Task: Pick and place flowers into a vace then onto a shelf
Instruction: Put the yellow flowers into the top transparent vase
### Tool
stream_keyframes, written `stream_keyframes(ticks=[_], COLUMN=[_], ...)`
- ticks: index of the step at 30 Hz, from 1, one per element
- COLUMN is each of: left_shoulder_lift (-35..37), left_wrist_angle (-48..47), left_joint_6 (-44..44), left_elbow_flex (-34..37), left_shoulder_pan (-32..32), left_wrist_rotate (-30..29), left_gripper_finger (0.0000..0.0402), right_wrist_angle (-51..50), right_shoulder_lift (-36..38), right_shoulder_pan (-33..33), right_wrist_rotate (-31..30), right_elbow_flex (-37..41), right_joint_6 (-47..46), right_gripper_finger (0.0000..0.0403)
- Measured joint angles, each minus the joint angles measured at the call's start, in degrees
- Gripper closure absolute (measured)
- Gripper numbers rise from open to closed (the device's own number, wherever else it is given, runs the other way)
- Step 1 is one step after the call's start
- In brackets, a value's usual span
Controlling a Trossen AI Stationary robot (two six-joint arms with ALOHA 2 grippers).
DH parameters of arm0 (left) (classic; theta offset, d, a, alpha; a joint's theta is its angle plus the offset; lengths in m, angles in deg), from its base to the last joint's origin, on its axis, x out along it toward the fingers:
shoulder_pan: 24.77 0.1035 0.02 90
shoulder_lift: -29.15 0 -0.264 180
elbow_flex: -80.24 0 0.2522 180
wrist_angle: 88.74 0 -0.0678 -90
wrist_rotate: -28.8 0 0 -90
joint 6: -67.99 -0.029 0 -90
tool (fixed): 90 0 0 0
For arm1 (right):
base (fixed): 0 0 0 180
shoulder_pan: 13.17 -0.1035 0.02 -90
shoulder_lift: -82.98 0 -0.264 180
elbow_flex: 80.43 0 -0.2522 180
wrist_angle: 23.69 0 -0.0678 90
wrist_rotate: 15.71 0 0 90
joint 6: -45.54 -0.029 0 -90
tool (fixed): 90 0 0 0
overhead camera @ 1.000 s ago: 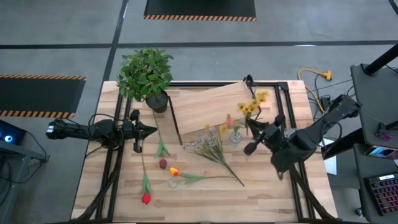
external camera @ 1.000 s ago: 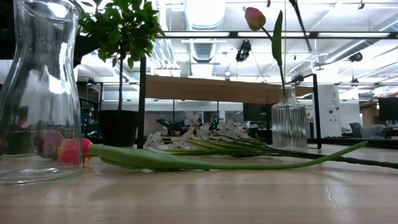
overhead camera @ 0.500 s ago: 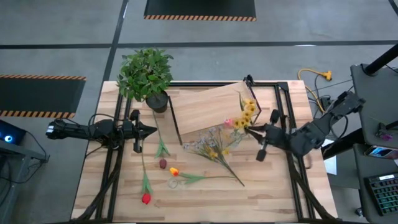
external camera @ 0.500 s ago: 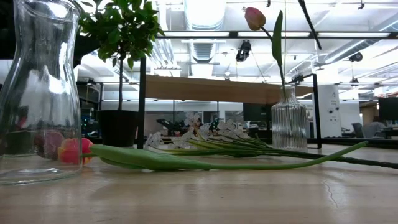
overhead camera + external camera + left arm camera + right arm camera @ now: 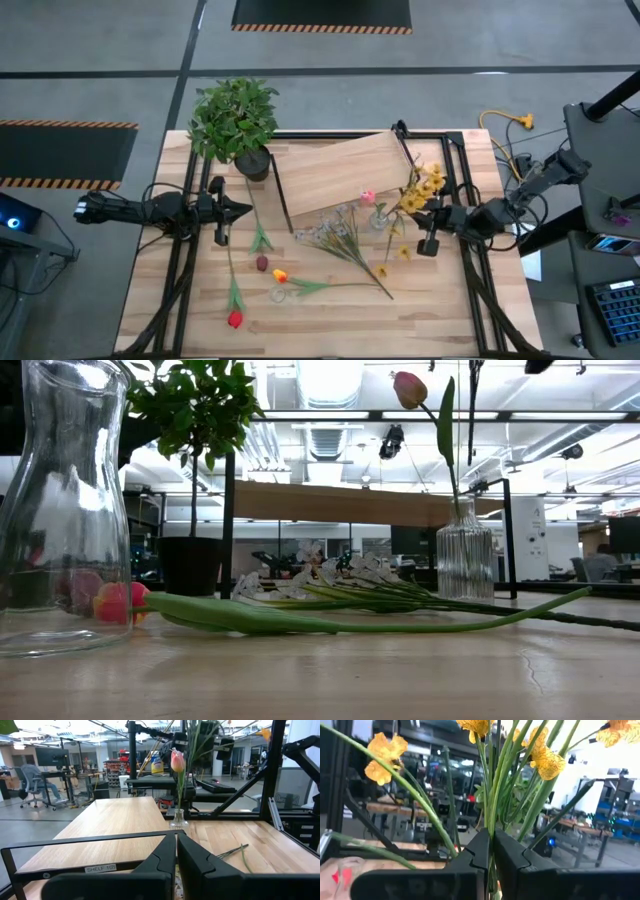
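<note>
Overhead and wrist views of a two-arm robot at a plank-wood desk [image 5: 440, 310]. The right gripper [image 5: 412, 208] hangs near the desk's right edge, its fingers [image 5: 482, 845] pinched on the green stalks of a bunch of yellow flowers [image 5: 424, 188], whose blooms fan out above it; whether the stalk tips reach anything below is unclear. Just beside this bunch, a small ribbed glass vase [image 5: 378, 220] holding a pink bud [image 5: 367, 198] stands by the near edge of the shelf [image 5: 340, 172], a light board on a black frame toward the desk's far edge. White sprays [image 5: 335, 235] lie at the desk's middle; an orange tulip [image 5: 281, 274] and a red tulip [image 5: 235, 319] lie toward the near edge. The left gripper [image 5: 245, 209] waits near the left edge, fingers pressed together on nothing, beside a potted plant [image 5: 234, 120].
</note>
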Motion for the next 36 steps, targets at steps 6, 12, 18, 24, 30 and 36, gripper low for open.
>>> stream_keyframes(ticks=[6,12,18,24,30,36], left_shoulder_lift=[0.0,0.0,0.0,0.0,0.0,0.0], left_wrist_angle=[0.0,0.0,0.0,0.0,0.0,0.0], left_joint_6=[0.0,0.0,0.0,0.0,0.0,0.0], left_elbow_flex=[0.0,0.0,0.0,0.0,0.0,0.0], left_shoulder_pan=[0.0,0.0,0.0,0.0,0.0,0.0], left_wrist_rotate=[0.0,0.0,0.0,0.0,0.0,0.0], left_gripper_finger=[0.0402,0.0402,0.0402,0.0402,0.0402,0.0402], right_wrist_angle=[10.7,14.1,14.4,14.3,13.4,13.4], right_shoulder_lift=[-1.0,-2.8,-3.1,-3.5,-3.5,-5.7], right_shoulder_pan=[1.2,2.9,3.4,3.5,4.5,5.6], right_wrist_rotate=[0.3,0.3,0.6,0.6,0.6,0.6], right_elbow_flex=[6.2,9.1,9.2,9.7,10.8,11.8], right_joint_6=[1.2,0.5,-0.6,-2.6,-5.1,-8.0], right_gripper_finger=[0.0390,0.0390,0.0390,0.0390,0.0390,0.0390])
